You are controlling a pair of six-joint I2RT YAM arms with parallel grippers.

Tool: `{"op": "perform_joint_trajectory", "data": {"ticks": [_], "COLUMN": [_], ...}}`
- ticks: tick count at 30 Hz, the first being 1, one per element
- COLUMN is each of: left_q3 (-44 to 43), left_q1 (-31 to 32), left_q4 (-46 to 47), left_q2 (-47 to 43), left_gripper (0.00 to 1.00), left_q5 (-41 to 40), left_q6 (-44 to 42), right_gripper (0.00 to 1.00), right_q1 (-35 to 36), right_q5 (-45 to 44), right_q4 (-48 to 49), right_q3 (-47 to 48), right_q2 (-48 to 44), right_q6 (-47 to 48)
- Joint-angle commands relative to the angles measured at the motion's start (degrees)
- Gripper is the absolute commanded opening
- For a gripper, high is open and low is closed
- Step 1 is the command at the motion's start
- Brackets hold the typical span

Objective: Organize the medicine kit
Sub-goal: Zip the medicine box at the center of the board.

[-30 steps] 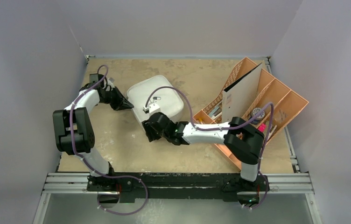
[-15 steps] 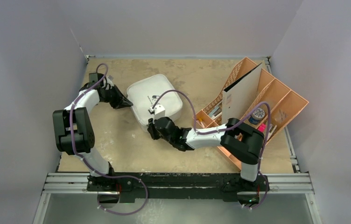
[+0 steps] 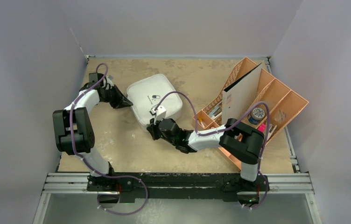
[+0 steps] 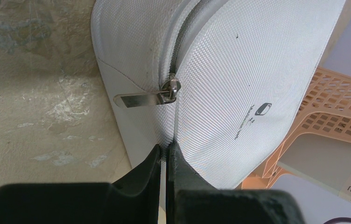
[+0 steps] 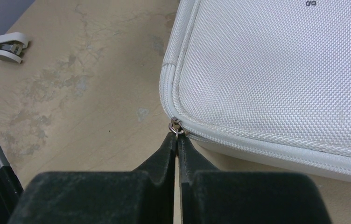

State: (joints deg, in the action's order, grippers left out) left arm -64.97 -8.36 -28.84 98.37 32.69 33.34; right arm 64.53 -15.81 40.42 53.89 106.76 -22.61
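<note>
The right tool (image 5: 177, 139) has slid along the medicine kit (image 5: 276, 70), pinching the zipper pull (image 5: 176, 126) at its corner.

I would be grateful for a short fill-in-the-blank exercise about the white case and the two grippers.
The lid of the medicine kit is ___, not lifted.
The right gripper is ___ on the zipper pull.
The left gripper pinches the kit's seam, while the metal tab beside it is held by ___ gripper.
The compartmented tray is ___.
Missing words: closed; shut; neither; orange.
</note>
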Motion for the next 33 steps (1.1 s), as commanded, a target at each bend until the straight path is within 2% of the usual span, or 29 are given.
{"op": "perform_joint_trajectory", "data": {"ticks": [1, 3, 5, 8, 20, 26, 30, 33], "left_q3": [2.0, 2.0, 2.0, 1.9, -2.1, -2.1, -5.1, -7.2], "left_q1": [-0.5, -0.5, -0.5, -0.5, -1.4, -1.6, -1.7, -1.6], "left_q4": [-0.8, -0.8, -0.7, -0.9, -4.9, -4.7, -6.7, -8.0], "left_q2": [2.1, 2.0, 2.0, 2.1, 5.7, 5.8, 4.6, 0.4], "left_gripper": [0.0, 0.0, 0.0, 0.0, 0.0, 0.0, 0.0, 0.24], "left_q5": [-6.6, -6.6, -6.6, -6.7, -11.1, -11.4, -10.0, -8.2], "left_q6": [-2.4, -2.4, -2.3, -2.6, -6.8, -6.8, -6.5, -5.4], "right_gripper": [0.07, 0.1, 0.0, 0.0, 0.0, 0.0, 0.0, 0.0], "right_q1": [-0.2, -0.2, -0.3, -0.3, -2.3, -5.1, -6.1, -5.1], "right_q5": [-3.4, -3.5, -3.5, -5.3, -18.6, -14.7, -5.8, -3.0], "right_q4": [3.7, 2.6, 2.4, 2.4, -12.6, -13.7, -5.8, -6.3], "right_q3": [1.1, 1.6, 1.9, 1.6, -5.7, -7.8, -7.9, -5.0], "right_q2": [-2.4, -2.2, -1.8, -1.7, -8.4, -9.6, -8.8, -7.9], "right_q6": [-1.2, -1.7, -2.0, -2.2, -2.6, -0.9, 6.9, 8.1]}}
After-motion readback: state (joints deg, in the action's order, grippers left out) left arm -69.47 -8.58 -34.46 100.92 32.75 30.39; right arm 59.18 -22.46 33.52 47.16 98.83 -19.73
